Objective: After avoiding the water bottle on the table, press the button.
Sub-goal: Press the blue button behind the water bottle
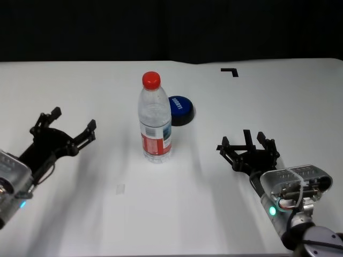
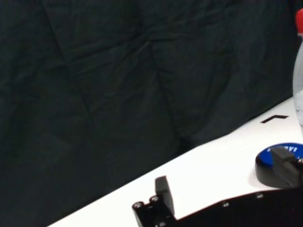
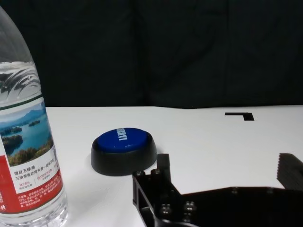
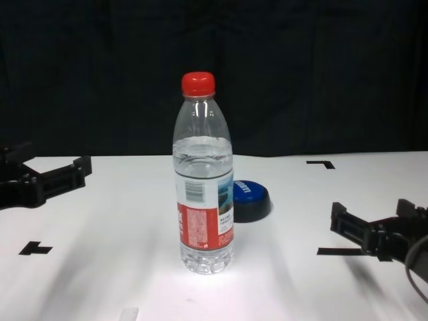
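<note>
Well ahead of right gripper (image 1: 247, 143), button (image 1: 179, 108)

left gripper (image 1: 67, 126): matte black, angular fingers with blocky stepped tips, small silver screw heads on the finger base in the left wrist view
left wrist housing (image 1: 10, 179): pale silver-grey casing, thin black cable running along it, small cyan light near its lower edge
right gripper (image 1: 247, 143): matte black, short toothed fingertips, round screws on its frame
right wrist housing (image 1: 293, 184): translucent silver-grey shell, wiring visible inside, green-cyan indicator light, grey rounded joint below
</note>
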### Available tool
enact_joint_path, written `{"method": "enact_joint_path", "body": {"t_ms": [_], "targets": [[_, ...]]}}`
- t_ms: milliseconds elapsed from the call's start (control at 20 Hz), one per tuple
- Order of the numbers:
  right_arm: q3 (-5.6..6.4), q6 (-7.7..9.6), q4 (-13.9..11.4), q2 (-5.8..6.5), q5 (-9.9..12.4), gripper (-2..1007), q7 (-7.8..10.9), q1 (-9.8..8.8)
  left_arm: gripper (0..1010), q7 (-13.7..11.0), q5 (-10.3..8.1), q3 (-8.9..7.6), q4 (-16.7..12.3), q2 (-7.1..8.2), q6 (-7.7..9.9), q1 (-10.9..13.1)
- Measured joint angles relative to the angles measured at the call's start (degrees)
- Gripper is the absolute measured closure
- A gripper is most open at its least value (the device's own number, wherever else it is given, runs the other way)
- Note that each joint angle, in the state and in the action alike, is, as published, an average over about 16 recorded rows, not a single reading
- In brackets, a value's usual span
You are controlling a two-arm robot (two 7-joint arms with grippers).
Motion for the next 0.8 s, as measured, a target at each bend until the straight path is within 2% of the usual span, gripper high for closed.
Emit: {"method": "enact_joint_path", "body": {"t_ms": [350, 800], "targets": [[0.0, 0.0, 0.0, 0.0, 0.0, 2, 0.0, 0.0, 7, -0.68, -0.48, -0.5, 1.69, 0.27, -0.48, -1.77], [0.0, 0.0, 0.0, 0.0, 0.0, 2, 0.0, 0.0, 7, -0.81, 0.32, 1.13, 5.74, -0.73, -1.69, -5.84]]}}
